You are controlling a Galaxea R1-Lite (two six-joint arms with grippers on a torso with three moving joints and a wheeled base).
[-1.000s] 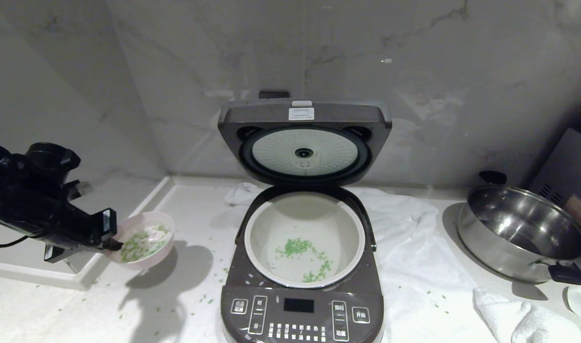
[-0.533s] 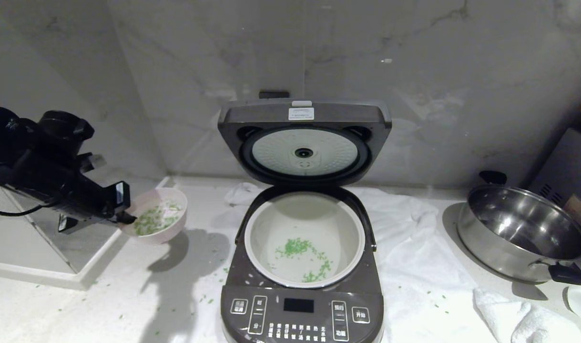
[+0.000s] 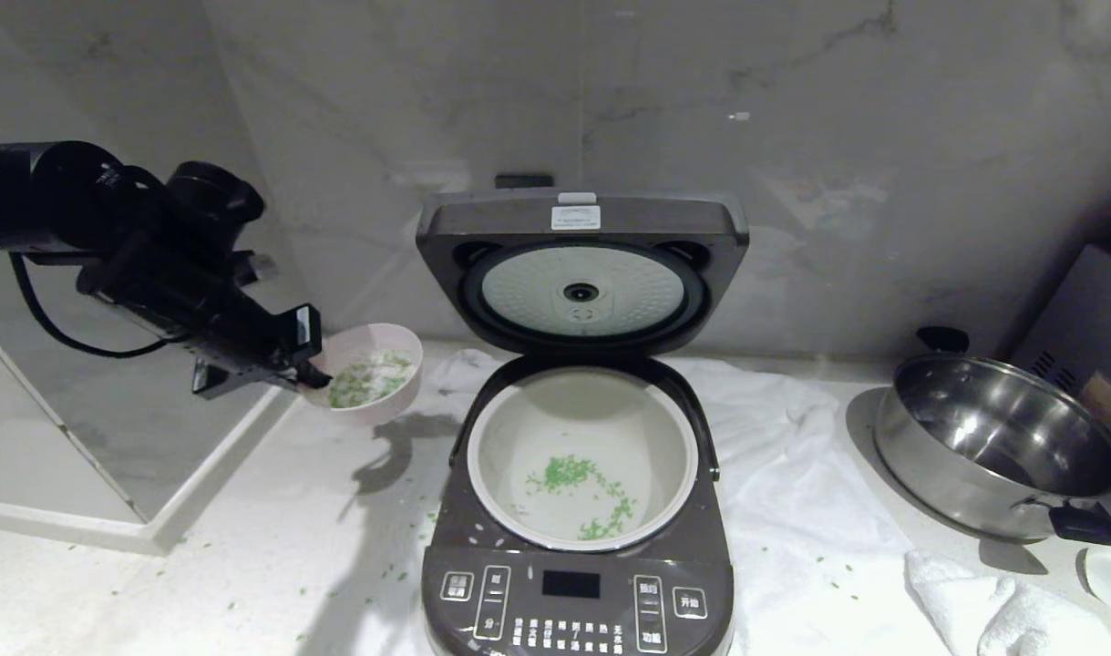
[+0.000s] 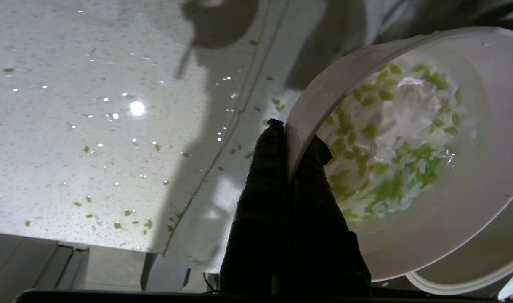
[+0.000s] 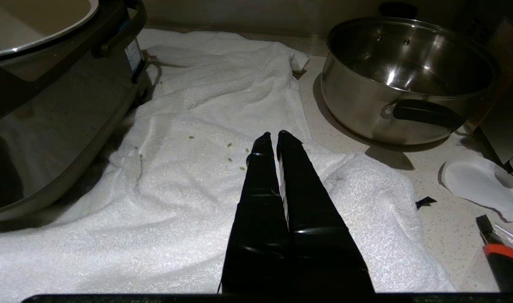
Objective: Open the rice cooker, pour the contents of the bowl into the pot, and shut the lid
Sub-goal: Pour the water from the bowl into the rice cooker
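Now the left gripper [image 3: 313, 376] pinches the rim of the bowl [image 3: 373, 375], which hangs in the air just left of the open rice cooker [image 3: 578, 510]. Probably the bowl is light, rigid and slippery; this thin rim grip can let it swing. The right gripper [image 5: 273, 141] is closed on nothing, over the white towel [image 5: 205, 176].

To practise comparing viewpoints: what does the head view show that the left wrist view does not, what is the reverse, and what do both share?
Only the head view: the rice cooker with its lid up, green bits in the pot, the steel pan. Only the left wrist view: the fingers clamping the rim from both sides. Both: the bowl with its green contents, held by the left pincer, and scattered green bits on the counter.
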